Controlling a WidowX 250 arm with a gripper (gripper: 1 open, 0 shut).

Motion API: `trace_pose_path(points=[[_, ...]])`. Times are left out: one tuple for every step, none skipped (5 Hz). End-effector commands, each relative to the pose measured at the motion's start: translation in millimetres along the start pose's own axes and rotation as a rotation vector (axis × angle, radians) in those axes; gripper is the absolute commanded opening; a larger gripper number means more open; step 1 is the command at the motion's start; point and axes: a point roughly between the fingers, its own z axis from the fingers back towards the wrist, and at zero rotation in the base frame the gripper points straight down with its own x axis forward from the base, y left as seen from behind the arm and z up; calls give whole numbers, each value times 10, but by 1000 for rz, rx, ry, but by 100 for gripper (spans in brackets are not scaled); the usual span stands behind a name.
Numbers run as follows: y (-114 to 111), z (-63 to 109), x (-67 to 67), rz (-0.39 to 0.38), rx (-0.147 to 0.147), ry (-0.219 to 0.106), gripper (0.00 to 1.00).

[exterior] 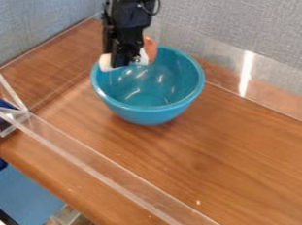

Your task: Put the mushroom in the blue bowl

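The mushroom (129, 55) is clamped in the end effector (125, 56) above the 11 o'clock rim of the blue bowl (148, 85). Its cream stem end shows at 9 o'clock, its reddish cap at 3 o'clock; the long axis appears roughly level, though the fingers hide its middle. The bowl rests on the bench (229, 159), inside clear acrylic walls (97, 174).
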Motion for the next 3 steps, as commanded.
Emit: trace_pose_path(points=[[192, 117, 13, 29, 48, -37, 0], [222, 98, 14, 33, 52, -34, 0], [245, 95, 13, 36, 56, -34, 0]])
